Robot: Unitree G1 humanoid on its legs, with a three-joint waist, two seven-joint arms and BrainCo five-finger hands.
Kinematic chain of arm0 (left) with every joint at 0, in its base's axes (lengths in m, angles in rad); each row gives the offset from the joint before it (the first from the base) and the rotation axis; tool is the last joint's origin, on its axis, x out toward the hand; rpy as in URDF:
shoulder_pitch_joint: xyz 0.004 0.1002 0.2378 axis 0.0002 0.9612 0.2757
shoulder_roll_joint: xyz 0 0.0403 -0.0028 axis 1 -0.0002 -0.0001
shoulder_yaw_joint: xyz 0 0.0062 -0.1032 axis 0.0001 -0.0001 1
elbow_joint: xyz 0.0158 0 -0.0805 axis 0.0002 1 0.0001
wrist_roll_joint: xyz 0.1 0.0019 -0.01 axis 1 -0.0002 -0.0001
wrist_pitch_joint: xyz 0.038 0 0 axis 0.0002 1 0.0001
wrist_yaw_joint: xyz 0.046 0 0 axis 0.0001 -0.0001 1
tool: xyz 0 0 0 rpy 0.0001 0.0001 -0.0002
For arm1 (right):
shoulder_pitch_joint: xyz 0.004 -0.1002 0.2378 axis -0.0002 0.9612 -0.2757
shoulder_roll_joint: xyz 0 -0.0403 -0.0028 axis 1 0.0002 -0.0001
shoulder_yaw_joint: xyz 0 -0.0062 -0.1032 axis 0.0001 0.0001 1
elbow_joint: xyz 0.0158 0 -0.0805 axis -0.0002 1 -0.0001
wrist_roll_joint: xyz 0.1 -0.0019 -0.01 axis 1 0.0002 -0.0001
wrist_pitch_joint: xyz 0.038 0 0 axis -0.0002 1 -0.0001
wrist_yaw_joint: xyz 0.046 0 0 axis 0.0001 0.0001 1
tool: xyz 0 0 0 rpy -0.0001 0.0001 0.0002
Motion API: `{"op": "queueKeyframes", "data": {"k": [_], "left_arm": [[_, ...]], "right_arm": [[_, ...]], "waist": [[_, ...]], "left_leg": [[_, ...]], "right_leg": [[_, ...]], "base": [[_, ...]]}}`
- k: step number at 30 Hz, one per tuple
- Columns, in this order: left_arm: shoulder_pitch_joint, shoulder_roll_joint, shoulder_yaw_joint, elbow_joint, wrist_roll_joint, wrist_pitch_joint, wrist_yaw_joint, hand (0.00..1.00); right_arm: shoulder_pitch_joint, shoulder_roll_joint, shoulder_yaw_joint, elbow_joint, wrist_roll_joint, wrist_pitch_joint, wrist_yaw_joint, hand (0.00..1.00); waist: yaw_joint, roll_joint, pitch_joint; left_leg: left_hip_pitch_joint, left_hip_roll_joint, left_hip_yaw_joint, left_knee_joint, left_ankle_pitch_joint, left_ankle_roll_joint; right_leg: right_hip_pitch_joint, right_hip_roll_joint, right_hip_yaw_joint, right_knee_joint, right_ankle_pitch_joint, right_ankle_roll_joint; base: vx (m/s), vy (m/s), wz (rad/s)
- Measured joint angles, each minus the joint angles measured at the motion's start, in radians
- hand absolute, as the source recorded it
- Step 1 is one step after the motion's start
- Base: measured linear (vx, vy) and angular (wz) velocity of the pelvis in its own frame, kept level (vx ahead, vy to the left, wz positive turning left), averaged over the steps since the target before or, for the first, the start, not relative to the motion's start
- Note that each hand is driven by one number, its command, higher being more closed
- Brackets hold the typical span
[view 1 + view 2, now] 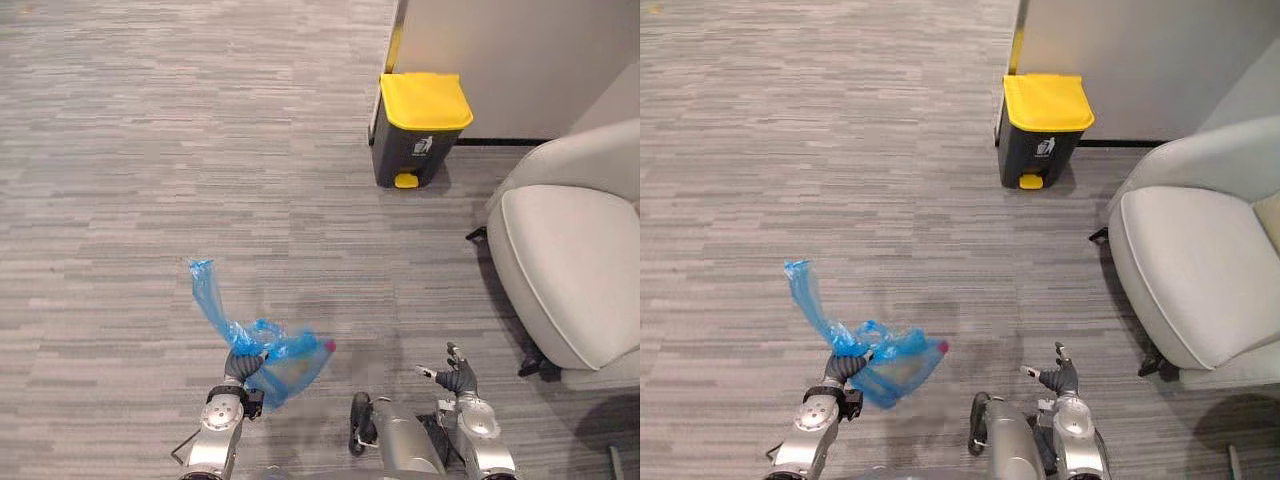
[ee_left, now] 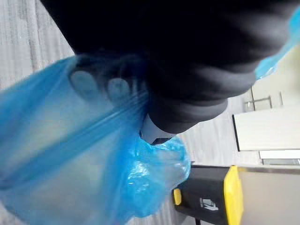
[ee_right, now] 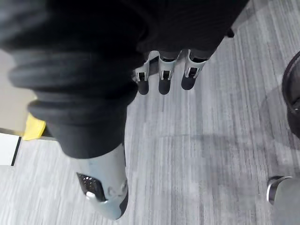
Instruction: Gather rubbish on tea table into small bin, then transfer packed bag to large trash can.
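My left hand (image 1: 243, 364) is shut on the gathered neck of a blue plastic bag (image 1: 288, 362), held low over the carpet at the lower left. A loose strip of the bag (image 1: 208, 295) sticks up and to the left, and a small pink item shows at the bag's right edge. In the left wrist view the blue plastic (image 2: 70, 154) wraps over my fingers. The large trash can (image 1: 418, 128), dark grey with a yellow lid, stands shut against the far wall. My right hand (image 1: 457, 377) hangs empty at the lower right, its fingers (image 3: 161, 79) relaxed.
A pale grey armchair (image 1: 565, 270) fills the right side, beside the trash can. A light wall (image 1: 520, 50) runs behind the can. Grey striped carpet (image 1: 200, 150) stretches between me and the can.
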Motion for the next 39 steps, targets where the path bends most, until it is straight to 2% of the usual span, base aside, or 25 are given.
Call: {"op": "queueKeyframes", "data": {"k": [1,2,3,4,7,8,10,11,13,14,15,18,19,20,21,22,24,28,29,30,31,33,35,37,39], "left_arm": [[0.001,-0.028,0.005,-0.032,0.0,-0.008,0.0,1.0],[0.008,-0.028,0.009,-0.052,0.0,-0.012,-0.001,1.0],[0.021,-0.045,0.014,-0.064,-0.001,-0.021,0.0,1.0],[0.03,-0.05,0.008,-0.074,-0.002,-0.022,-0.003,1.0],[0.034,-0.051,0.015,-0.084,-0.004,-0.021,-0.003,1.0],[0.037,-0.053,0.017,-0.085,-0.011,-0.021,-0.002,1.0],[0.052,-0.054,0.024,-0.087,-0.012,-0.02,-0.002,1.0],[0.062,-0.06,0.03,-0.088,-0.012,-0.02,-0.002,1.0],[0.079,-0.065,0.031,-0.092,-0.012,-0.02,-0.001,1.0],[0.088,-0.067,0.033,-0.089,-0.012,-0.018,-0.001,1.0],[0.09,-0.041,0.034,-0.088,-0.012,-0.012,-0.001,1.0],[0.108,-0.036,0.038,-0.098,-0.012,-0.008,0.0,1.0],[0.117,-0.029,0.037,-0.102,-0.012,-0.005,-0.001,1.0],[0.12,-0.026,0.03,-0.107,-0.013,-0.004,0.0,1.0],[0.118,-0.023,0.019,-0.109,-0.013,-0.004,0.001,1.0],[0.113,0.0,0.004,-0.122,-0.014,-0.003,0.001,1.0],[0.113,0.006,0.011,-0.137,-0.02,-0.004,0.004,1.0],[0.109,0.011,0.009,-0.134,-0.02,-0.004,0.004,1.0],[0.095,0.022,0.015,-0.109,-0.02,-0.006,0.004,1.0],[0.071,0.02,0.017,-0.068,-0.02,-0.007,0.004,1.0],[0.056,0.01,0.018,-0.035,-0.02,-0.004,0.004,1.0],[0.026,0.006,0.02,-0.001,-0.02,-0.005,0.003,1.0],[0.015,-0.009,0.02,0.004,-0.02,-0.005,0.001,1.0],[0.012,-0.03,0.029,-0.001,-0.02,-0.005,0.0,1.0],[0.036,-0.061,0.045,-0.026,-0.02,-0.006,-0.001,1.0]], "right_arm": [[0.027,0.006,0.007,-0.042,0.0,-0.002,0.001,0.0],[0.038,0.012,0.011,-0.067,0.002,-0.002,0.001,0.0],[0.052,0.015,0.02,-0.112,0.003,-0.008,0.0,0.0],[0.026,0.008,0.019,-0.131,0.005,-0.01,0.0,0.0],[0.011,0.028,0.019,-0.157,0.018,-0.011,-0.001,0.0],[0.013,0.027,0.018,-0.162,0.024,-0.012,0.0,0.0],[0.014,0.026,0.015,-0.163,0.026,-0.012,-0.001,0.0],[0.015,0.027,0.01,-0.164,0.026,-0.012,-0.005,0.0],[0.016,0.005,0.009,-0.162,0.027,-0.013,-0.018,0.0],[0.004,0.007,0.008,-0.13,0.026,-0.012,-0.021,0.0],[0.022,0.031,0.013,-0.126,0.026,-0.007,-0.019,0.0],[0.021,0.045,0.014,-0.126,0.02,-0.006,-0.018,0.0],[0.017,0.048,0.015,-0.126,0.019,-0.006,-0.018,0.0],[0.015,0.049,0.016,-0.126,0.015,-0.007,-0.017,0.0],[0.016,0.049,0.018,-0.126,0.009,-0.007,-0.016,0.0],[0.014,0.052,0.022,-0.126,-0.007,-0.007,-0.013,0.0],[0.009,0.057,0.027,-0.126,-0.018,-0.007,-0.008,0.0],[-0.008,0.055,0.04,-0.126,-0.018,-0.007,0.0,0.0],[-0.008,0.044,0.037,-0.11,-0.018,-0.009,0.0,0.0],[-0.016,0.027,0.035,-0.067,-0.018,-0.009,0.0,0.0],[-0.03,0.005,0.035,-0.026,-0.018,-0.006,0.0,0.0],[-0.077,-0.017,0.018,0.028,-0.019,0.005,0.0,0.0],[-0.072,-0.017,-0.001,0.024,-0.018,0.012,-0.001,0.0],[-0.047,-0.014,0.004,0.009,-0.018,0.015,0.0,0.0],[-0.02,-0.01,0.013,-0.047,-0.017,0.013,0.0,0.0]], "waist": [[0.005,0.008,0.003],[0.013,0.011,-0.003],[0.029,0.027,-0.001],[0.039,0.059,-0.012],[0.051,0.022,0.004],[0.071,0.0,0.006],[0.092,-0.006,0.009],[0.092,-0.009,0.011],[0.092,0.001,0.0],[0.11,0.004,-0.009],[0.112,-0.04,-0.032],[0.118,-0.049,-0.034],[0.117,-0.049,-0.033],[0.112,-0.047,-0.031],[0.112,-0.047,-0.03],[0.104,-0.046,-0.024],[0.088,-0.047,-0.019],[0.057,-0.052,-0.018],[0.057,-0.056,-0.019],[0.055,-0.059,-0.016],[0.055,-0.027,-0.012],[0.057,0.007,-0.003],[0.05,0.01,0.001],[0.041,0.01,0.019],[0.046,0.02,0.023]], "left_leg": [[-0.022,0.034,-0.004,0.174,0.053,-0.002],[-0.053,0.067,-0.004,0.286,0.077,-0.002],[-0.118,0.129,-0.02,0.49,0.084,0.014],[-0.238,0.164,-0.056,0.677,0.016,0.032],[-0.37,0.151,-0.038,0.73,-0.033,0.091],[-0.433,0.141,-0.037,0.691,-0.051,0.11],[-0.506,0.111,-0.057,0.59,-0.061,0.12],[-0.539,0.068,-0.084,0.473,-0.059,0.117],[-0.527,-0.006,-0.143,0.189,-0.014,0.062],[-0.511,-0.025,-0.155,0.135,0.061,0.082],[-0.506,-0.067,-0.119,0.141,0.025,0.109],[-0.453,-0.077,-0.039,0.198,-0.078,0.144],[-0.417,-0.083,-0.023,0.194,-0.096,0.148],[-0.364,-0.087,-0.008,0.186,-0.118,0.163],[-0.333,-0.087,0.001,0.178,-0.132,0.163],[-0.257,-0.088,0.014,0.154,-0.154,0.165],[-0.18,-0.086,0.023,0.096,-0.162,0.156],[-0.084,-0.065,0.032,0.034,-0.188,0.111],[-0.056,-0.068,0.028,0.027,-0.196,0.095],[-0.038,-0.074,0.002,0.022,-0.207,0.071],[-0.029,-0.051,-0.022,0.016,-0.204,0.063],[-0.039,-0.044,-0.069,-0.018,-0.121,0.053],[-0.026,-0.044,-0.1,-0.005,-0.05,0.04],[-0.059,-0.011,-0.143,0.202,0.008,0.035],[-0.164,0.044,-0.161,0.477,0.138,0.044]], "right_leg": [[0.033,0.022,-0.059,0.001,-0.037,0.031],[0.086,0.054,-0.065,-0.106,-0.013,0.032],[0.158,0.09,-0.099,-0.172,-0.04,-0.042],[0.212,0.138,-0.057,-0.216,-0.046,-0.047],[0.299,0.136,-0.009,-0.29,-0.046,-0.046],[0.34,0.132,0.031,-0.321,-0.047,-0.044],[0.395,0.12,0.073,-0.356,-0.06,-0.015],[0.421,0.099,0.098,-0.362,-0.081,0.02],[0.433,0.075,0.146,-0.357,-0.121,0.083],[0.436,0.07,0.197,-0.346,-0.145,0.116],[0.436,0.018,0.239,-0.362,-0.146,0.12],[0.419,-0.027,0.293,-0.236,-0.135,0.174],[0.384,-0.042,0.299,-0.128,-0.119,0.215],[0.315,-0.058,0.301,0.048,-0.079,0.301],[0.28,-0.064,0.3,0.142,-0.07,0.331],[0.194,-0.079,0.266,0.322,-0.078,0.315],[0.112,-0.083,0.201,0.379,-0.102,0.263],[-0.042,-0.074,0.093,0.219,-0.119,0.194],[-0.056,-0.055,0.075,0.037,-0.062,0.158],[-0.028,-0.037,0.077,-0.081,0.054,0.098],[-0.008,-0.016,0.054,-0.103,0.064,0.091],[-0.004,0.01,0.054,-0.138,0.063,0.087],[0.037,0.009,0.032,-0.153,0.047,0.09],[0.163,0.028,-0.006,-0.212,0.017,0.086],[0.268,0.054,-0.003,-0.298,0.005,0.069]], "base": [[0.37,-0.218,0.12],[0.24,-0.254,-0.26],[0.26,-0.144,-0.77],[0.38,-0.052,-0.82],[0.32,0.027,-0.59],[0.35,0.07,-0.74],[0.45,0.196,-0.67],[0.47,0.326,-0.49],[0.35,0.294,-0.68],[0.44,0.336,-0.71],[0.46,0.324,-0.62],[0.46,0.29,-0.48],[0.52,0.297,-0.64],[0.32,0.157,-0.4],[0.47,0.138,-0.32],[0.4,0.064,-0.21],[0.38,0.006,-0.14],[0.4,-0.118,-0.04],[0.43,-0.189,0.11],[0.44,-0.175,0.07],[0.41,-0.118,-0.11],[0.43,-0.136,-0.18],[0.34,-0.128,0.14],[0.32,-0.149,0.26],[0.28,-0.044,-0.1]]}}
